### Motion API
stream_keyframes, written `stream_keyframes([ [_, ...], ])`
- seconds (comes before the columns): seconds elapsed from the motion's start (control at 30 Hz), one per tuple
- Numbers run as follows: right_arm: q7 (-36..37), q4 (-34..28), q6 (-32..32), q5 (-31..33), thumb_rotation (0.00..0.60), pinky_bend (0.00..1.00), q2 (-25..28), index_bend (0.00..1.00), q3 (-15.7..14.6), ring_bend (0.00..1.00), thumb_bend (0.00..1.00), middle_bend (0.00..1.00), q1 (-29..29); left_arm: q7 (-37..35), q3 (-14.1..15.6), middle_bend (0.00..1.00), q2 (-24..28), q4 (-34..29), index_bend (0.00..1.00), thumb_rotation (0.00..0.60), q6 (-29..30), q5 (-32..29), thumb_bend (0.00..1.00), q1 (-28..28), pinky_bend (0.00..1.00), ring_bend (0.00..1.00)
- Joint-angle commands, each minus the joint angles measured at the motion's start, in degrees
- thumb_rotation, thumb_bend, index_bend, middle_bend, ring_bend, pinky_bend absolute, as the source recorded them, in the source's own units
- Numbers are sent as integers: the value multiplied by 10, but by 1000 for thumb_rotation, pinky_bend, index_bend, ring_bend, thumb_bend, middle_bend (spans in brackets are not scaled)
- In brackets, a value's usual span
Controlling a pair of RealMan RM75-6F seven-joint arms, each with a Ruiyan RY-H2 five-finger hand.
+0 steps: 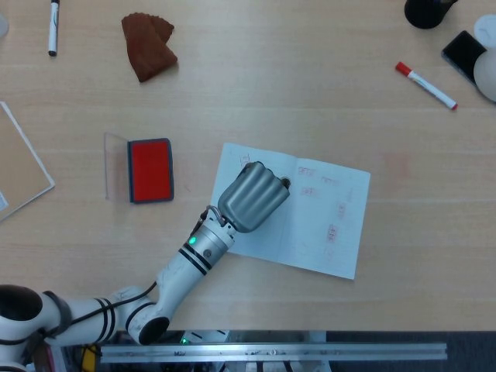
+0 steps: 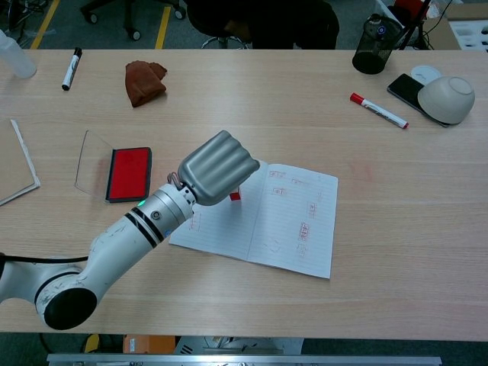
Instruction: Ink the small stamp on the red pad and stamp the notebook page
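My left hand hovers over the left page of the open notebook, fingers curled around the small red stamp. The stamp's red base shows only in the chest view, just under the hand and at or close to the page; in the head view the hand hides it. The red ink pad lies open to the left of the notebook, with its clear lid beside it. Several faint red stamp marks sit on the right page. My right hand is outside both views.
A brown cloth and a black marker lie at the far left. A red-capped marker, a bowl, a phone and a dark cup are at the far right. A clear board lies at the left edge.
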Motion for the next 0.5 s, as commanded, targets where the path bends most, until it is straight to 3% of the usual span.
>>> stream_keyframes([
  [0.03, -1, -1, 1, -1, 600, 150, 0, 114, 0, 90, 303, 184, 0, -3, 5, 987, -7, 13, 570, 600, 3, 6, 260, 4, 1000, 993],
  [0.5, -10, -9, 1, 1, 600, 151, 3, 114, 0, 90, 303, 183, -1, -25, 25, 987, -33, 60, 570, 600, 11, 31, 260, 22, 1000, 993],
])
